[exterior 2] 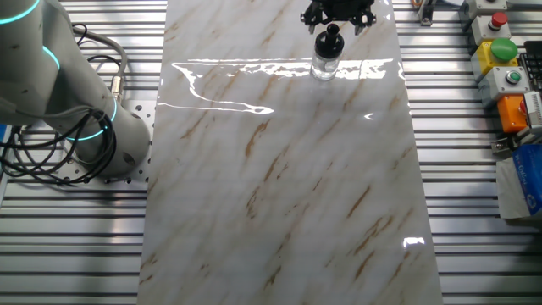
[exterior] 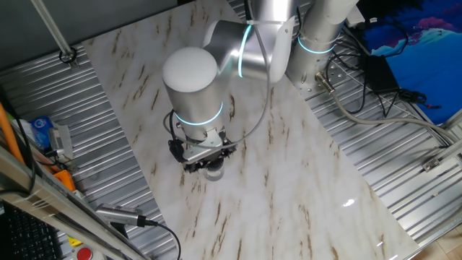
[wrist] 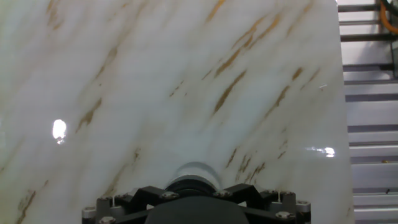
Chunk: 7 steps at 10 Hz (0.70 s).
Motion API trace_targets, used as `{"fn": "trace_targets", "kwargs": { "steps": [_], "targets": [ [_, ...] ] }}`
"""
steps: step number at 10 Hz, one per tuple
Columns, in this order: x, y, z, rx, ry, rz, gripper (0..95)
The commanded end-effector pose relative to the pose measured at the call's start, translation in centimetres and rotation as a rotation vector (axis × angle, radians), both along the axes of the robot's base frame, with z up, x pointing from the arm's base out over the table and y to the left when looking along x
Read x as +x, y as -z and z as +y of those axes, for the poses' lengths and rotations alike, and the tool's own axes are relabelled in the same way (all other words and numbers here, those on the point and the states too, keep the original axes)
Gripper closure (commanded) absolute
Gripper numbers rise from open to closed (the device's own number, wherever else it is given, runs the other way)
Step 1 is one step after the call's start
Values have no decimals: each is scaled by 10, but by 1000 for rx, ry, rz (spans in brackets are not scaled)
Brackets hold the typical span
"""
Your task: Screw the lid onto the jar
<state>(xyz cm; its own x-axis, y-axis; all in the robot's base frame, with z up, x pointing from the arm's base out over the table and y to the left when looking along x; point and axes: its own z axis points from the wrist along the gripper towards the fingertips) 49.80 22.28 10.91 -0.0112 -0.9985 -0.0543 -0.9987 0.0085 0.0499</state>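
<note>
- At about 12 o'clock on the marble table (exterior 2: 279, 195) in the other fixed view, near the far edge: the jar (exterior 2: 324, 66) stands upright, the lid (exterior 2: 329, 39) sitting on its mouth.
- Gripper (exterior 2: 337, 19) directly above, fingers spread open just above the lid; not clamped on it.
- Hand view: only a pale rim of the jar (wrist: 194, 171) shows, at 6 o'clock.
- Judged step: approaching the lid to grasp it.
- Next move calls for lowering onto the lid and closing the fingers, axis kept vertical.
</note>
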Motion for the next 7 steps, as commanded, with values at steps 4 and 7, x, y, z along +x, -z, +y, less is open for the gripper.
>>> {"fn": "trace_targets", "kwargs": {
  "steps": [4, 7],
  "targets": [
    [-1, 0, 0, -5, 7, -6, 0],
    [-1, 2, -1, -23, 6, -5, 0]
  ]
}}
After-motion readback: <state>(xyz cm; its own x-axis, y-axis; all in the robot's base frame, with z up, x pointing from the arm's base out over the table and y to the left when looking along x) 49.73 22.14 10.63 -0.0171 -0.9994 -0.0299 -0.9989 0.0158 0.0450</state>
